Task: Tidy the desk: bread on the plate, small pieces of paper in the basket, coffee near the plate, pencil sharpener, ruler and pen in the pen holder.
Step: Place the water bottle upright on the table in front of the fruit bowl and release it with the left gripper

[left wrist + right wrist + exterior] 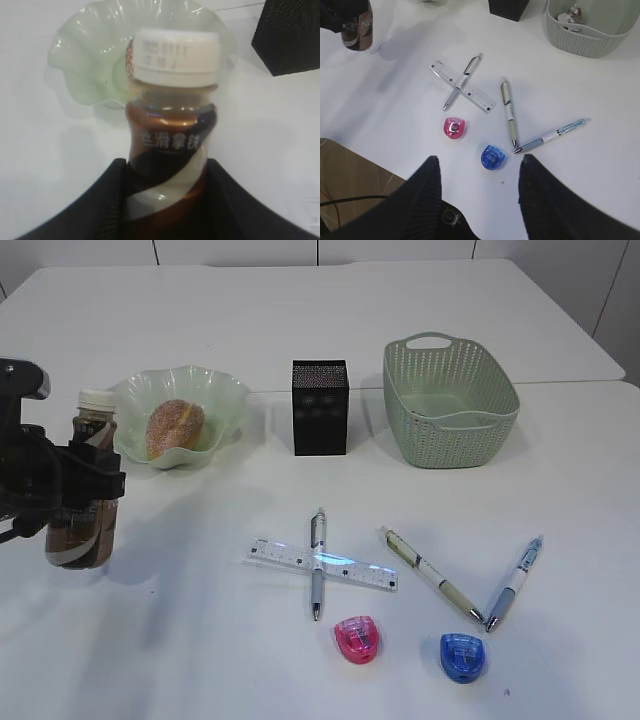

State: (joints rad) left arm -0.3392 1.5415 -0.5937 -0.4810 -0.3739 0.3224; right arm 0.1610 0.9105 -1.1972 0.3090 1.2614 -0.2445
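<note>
one job looked done: the bread (175,427) lay on the plate (226,392). the left gripper (88,472) clasped the coffee (86,490) near it; the right gripper (479,172) hung spread, empty. pens, ruler (322,563) and sharpeners remained on the desk (200,640).

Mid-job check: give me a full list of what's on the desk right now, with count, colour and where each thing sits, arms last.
bread: one, golden-brown, on the plate
plate: one, pale green glass, back left
coffee: one bottle, brown and white, white cap, in the left gripper, front left of the plate
pen holder: one, black mesh, back centre
basket: one, sage green, back right; paper scraps inside
ruler: one, clear, lying across a pen
pens: three, front centre to right
pink sharpener: one, front centre
blue sharpener: one, right of the pink
desk: white
left gripper: black, closed on the coffee
right gripper: black, open, held high
</note>
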